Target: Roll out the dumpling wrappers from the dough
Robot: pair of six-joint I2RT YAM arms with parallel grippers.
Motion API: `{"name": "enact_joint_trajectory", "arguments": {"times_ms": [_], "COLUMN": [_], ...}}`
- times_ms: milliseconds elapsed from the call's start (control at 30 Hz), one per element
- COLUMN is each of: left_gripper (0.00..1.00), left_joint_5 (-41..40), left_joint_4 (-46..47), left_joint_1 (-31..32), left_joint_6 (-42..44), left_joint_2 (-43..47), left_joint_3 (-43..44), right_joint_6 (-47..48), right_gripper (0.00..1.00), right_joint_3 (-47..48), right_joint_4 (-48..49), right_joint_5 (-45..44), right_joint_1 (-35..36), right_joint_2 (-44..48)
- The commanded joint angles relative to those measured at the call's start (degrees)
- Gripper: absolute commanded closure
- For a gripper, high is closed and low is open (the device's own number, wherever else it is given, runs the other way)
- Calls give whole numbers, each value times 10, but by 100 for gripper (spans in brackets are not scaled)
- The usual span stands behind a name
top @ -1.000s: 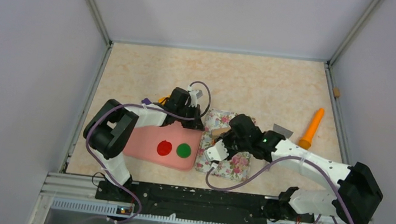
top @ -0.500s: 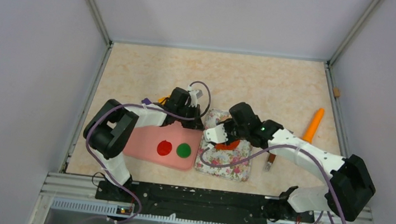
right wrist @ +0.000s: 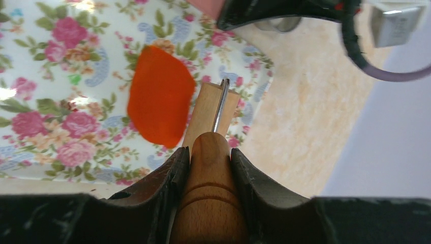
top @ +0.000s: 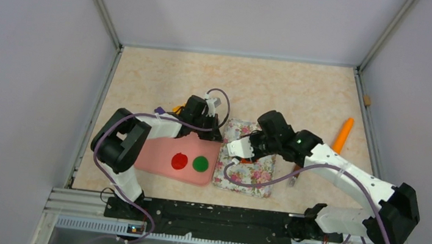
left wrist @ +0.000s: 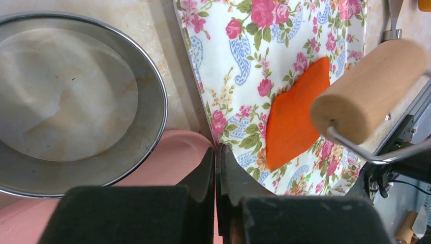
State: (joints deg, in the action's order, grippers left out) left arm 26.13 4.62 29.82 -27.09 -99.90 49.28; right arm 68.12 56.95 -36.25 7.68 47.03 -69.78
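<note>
Right wrist view: the right pincer (right wrist: 209, 152) is clamped on the smooth handle of a small wooden rolling pin (right wrist: 209, 198). Its round drum (right wrist: 212, 109) is pointed straight ahead, just beside the flat orange-red dough (right wrist: 160, 104). That smooth, leaf-shaped piece is laid on a shiny flowered tray (right wrist: 45, 96), with its long side running away from the pincer. The left pincer (left wrist: 216, 162) is pressed together on nothing, near a round metal ring (left wrist: 161, 101). A red clay disc (top: 179, 161) and a green clay disc (top: 200, 164) are set flat on a pink board (top: 158, 152).

lab enclosure, plain walls (top: 238, 14) and aluminium rails (top: 100, 6)
</note>
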Motion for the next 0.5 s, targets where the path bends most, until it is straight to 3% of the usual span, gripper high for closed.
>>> {"name": "enact_joint_trajectory", "arguments": {"times_ms": [0,300,467], "left_gripper": [100,100,100], "left_joint_5": [-62,-68,-67], "left_joint_4": [-8,-8,-8], "left_joint_1": [2,2,2], "left_joint_6": [23,30,31], "left_joint_2": [-15,-10,-15], "left_joint_3": [-24,-32,-28], "right_joint_6": [10,16,16], "right_gripper": [100,100,100], "right_joint_3": [-23,-60,-82], "right_joint_4": [10,29,-12], "right_joint_5": [40,60,108], "right_joint_1": [9,23,25], "right_joint_2": [7,2,8]}}
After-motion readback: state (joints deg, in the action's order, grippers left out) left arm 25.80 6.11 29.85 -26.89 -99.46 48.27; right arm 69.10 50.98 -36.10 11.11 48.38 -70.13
